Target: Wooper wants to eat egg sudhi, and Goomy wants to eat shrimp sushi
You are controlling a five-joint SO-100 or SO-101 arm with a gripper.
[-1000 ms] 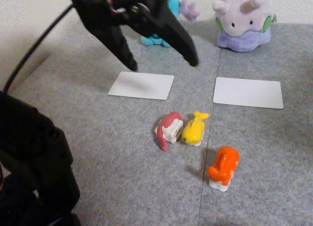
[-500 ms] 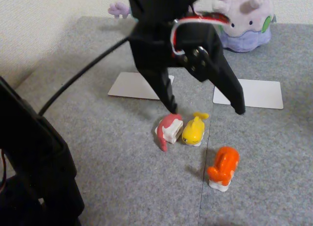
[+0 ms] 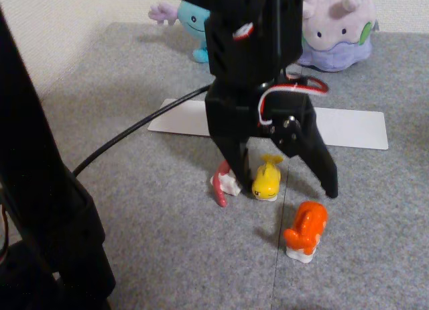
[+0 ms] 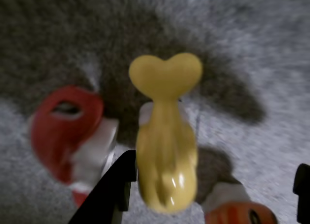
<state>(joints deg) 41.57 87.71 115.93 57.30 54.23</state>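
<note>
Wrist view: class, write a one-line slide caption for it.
Open end effector straddles the yellow egg sushi, red sushi piece beside it on the grey mat.

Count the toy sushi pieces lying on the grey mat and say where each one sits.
3. The yellow egg sushi sits between the open gripper fingers, the red-and-white piece just left of it, the orange shrimp sushi nearer the camera, right.

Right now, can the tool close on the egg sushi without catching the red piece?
Probably yes, but tightly. The open tool straddles the egg sushi; one finger stands between it and the red piece, nearly touching that piece. The shrimp sushi lies clear.
</note>
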